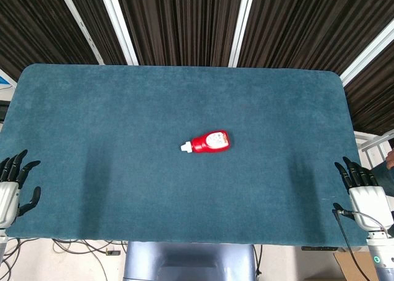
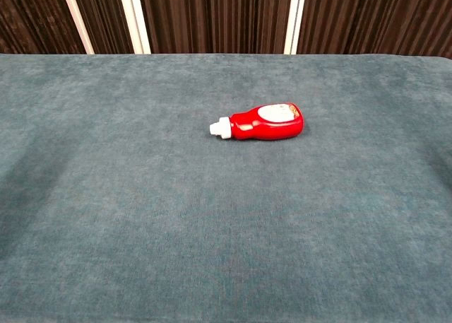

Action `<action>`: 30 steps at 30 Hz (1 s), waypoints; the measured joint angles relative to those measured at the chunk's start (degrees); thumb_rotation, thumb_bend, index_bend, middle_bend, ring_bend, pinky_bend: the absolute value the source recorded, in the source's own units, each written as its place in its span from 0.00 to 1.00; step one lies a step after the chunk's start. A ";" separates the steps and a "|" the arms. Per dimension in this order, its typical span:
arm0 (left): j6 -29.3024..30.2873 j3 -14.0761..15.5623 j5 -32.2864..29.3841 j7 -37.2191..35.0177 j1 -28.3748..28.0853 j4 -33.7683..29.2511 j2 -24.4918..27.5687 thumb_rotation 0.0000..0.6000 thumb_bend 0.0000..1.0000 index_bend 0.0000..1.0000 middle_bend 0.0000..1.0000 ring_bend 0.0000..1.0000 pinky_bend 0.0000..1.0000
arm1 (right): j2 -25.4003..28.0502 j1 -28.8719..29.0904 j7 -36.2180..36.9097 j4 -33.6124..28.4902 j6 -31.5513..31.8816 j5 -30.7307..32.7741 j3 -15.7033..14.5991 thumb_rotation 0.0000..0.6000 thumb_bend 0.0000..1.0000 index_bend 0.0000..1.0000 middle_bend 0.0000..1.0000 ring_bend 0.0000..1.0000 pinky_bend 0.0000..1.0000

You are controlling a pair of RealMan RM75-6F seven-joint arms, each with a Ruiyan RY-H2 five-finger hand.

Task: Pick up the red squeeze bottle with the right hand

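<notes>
A small red plastic squeeze bottle [image 1: 211, 141] with a white cap [image 1: 185, 147] and a pale label is shown lying on its side near the middle of a teal felt-covered table [image 1: 123, 109]. Its long axis is set almost across the table, slightly tilted, with the cap directed toward the robot's left and the flat base toward the robot's right.

The right hand [image 1: 363, 189], black-fingered with a white back, is seen at the table's near right edge, well apart from the bottle; its fingers are held apart and extended, and nothing is held. The left hand [image 1: 13, 186] is placed likewise at the near left edge, fingers spread and empty. Neither hand is shown in the chest view.

The bottle lies forward and to the left of the right hand, base end nearer. It is judged slightly closer to the right hand than to the left. No approach is yet made; a reach inward across the table is required.
</notes>
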 measured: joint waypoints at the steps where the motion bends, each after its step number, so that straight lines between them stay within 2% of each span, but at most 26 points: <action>1: 0.07 0.03 0.14 0.00 0.01 0.05 -0.02 1.00 0.45 0.18 0.00 0.00 0.00 | 0.00 0.00 0.00 -0.01 -0.11 0.08 0.01 1.00 0.16 0.10 0.06 0.12 0.18; 30: -0.01 -0.02 -0.11 -0.34 0.13 -0.12 -0.06 1.00 0.45 0.17 0.00 0.00 0.00 | 1.01 0.14 3.80 -0.71 -1.88 0.66 0.08 1.00 0.14 0.09 0.06 0.12 0.18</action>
